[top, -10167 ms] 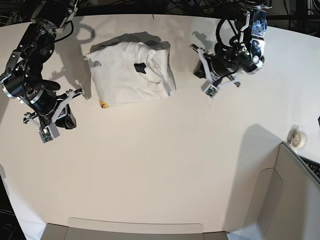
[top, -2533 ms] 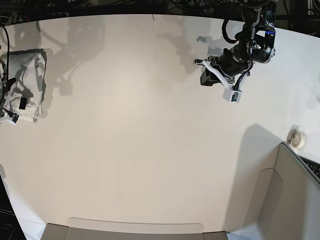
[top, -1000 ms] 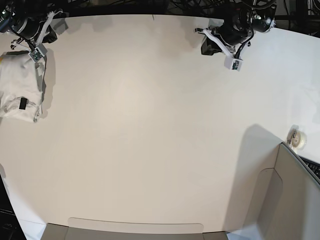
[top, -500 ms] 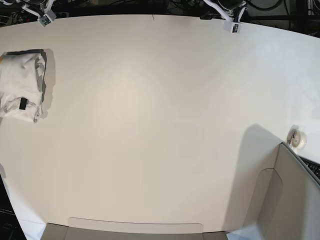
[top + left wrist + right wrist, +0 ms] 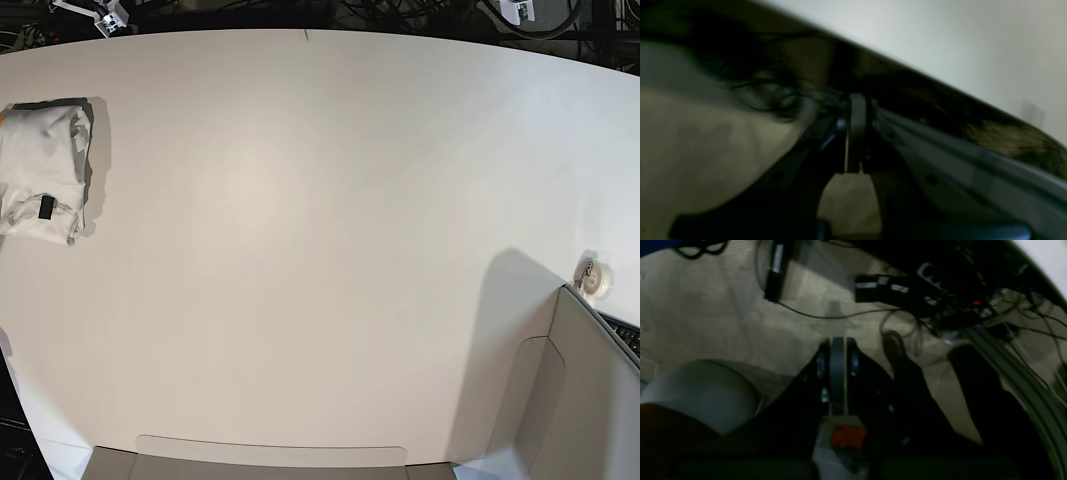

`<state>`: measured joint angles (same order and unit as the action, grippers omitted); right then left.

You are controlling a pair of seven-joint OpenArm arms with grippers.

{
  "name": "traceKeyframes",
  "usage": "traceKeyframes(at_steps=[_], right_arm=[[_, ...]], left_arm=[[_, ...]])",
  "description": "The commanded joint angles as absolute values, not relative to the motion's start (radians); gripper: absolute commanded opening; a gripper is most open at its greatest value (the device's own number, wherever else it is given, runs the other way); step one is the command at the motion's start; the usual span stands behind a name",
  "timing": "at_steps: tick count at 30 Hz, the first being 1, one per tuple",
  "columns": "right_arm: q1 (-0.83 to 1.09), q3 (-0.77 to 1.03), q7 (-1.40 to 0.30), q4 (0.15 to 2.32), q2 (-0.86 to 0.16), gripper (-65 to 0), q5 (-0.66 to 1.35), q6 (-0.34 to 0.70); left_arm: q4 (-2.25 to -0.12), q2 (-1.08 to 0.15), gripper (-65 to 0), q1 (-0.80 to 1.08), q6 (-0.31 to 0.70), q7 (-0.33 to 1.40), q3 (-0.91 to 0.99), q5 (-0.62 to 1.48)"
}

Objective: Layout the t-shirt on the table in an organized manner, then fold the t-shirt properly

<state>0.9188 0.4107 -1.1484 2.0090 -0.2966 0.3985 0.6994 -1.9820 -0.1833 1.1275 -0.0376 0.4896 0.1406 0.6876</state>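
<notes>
Right gripper (image 5: 837, 373) apparently closed over floor, t-shirt (image 5: 42, 172) base-view only

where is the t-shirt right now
In the base view the t-shirt lies folded at the far left edge of the table, in the upper-left part of the picture, with nothing beside it and neither gripper touching it.

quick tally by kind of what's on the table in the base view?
Folded t-shirt, at the table's left edge: 1
Small round white object, by the grey-beige box panel at right, too small to identify: 1
Total: 2
</notes>
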Motion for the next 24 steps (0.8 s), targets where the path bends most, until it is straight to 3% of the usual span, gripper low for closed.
traceKeyframes(at_steps=[1,5,10,18,24], right_arm=[[0.918,0.386,-1.153,1.983,-0.302,-65.0,0.387,0.698],[0.812,0.268,-1.150,1.776,-0.288,-65.0,0.288,0.698],[0.705,0.177,-1.082,1.523,-0.228,-65.0,0.120,0.698],[0.467,0.139,-0.954,0.978,-0.154,-65.0,0.065,0.698],[0.266,0.133,-0.674,0.501,-0.088,-65.0,0.053,0.698]], left_arm=[[-1.943,-0.189,-65.0,1.145,-0.035,0.481,0.159,0.690],[-1.687,-0.189,-65.0,1.059,-0.035,0.438,0.194,0.687],[-1.426,-0.194,-65.0,1.026,-0.028,0.183,0.157,0.685],[-0.748,-0.200,-65.0,0.704,-0.028,-0.208,-0.090,0.549],[-0.564,-0.199,-65.0,0.535,-0.031,-0.285,-0.360,0.544]])
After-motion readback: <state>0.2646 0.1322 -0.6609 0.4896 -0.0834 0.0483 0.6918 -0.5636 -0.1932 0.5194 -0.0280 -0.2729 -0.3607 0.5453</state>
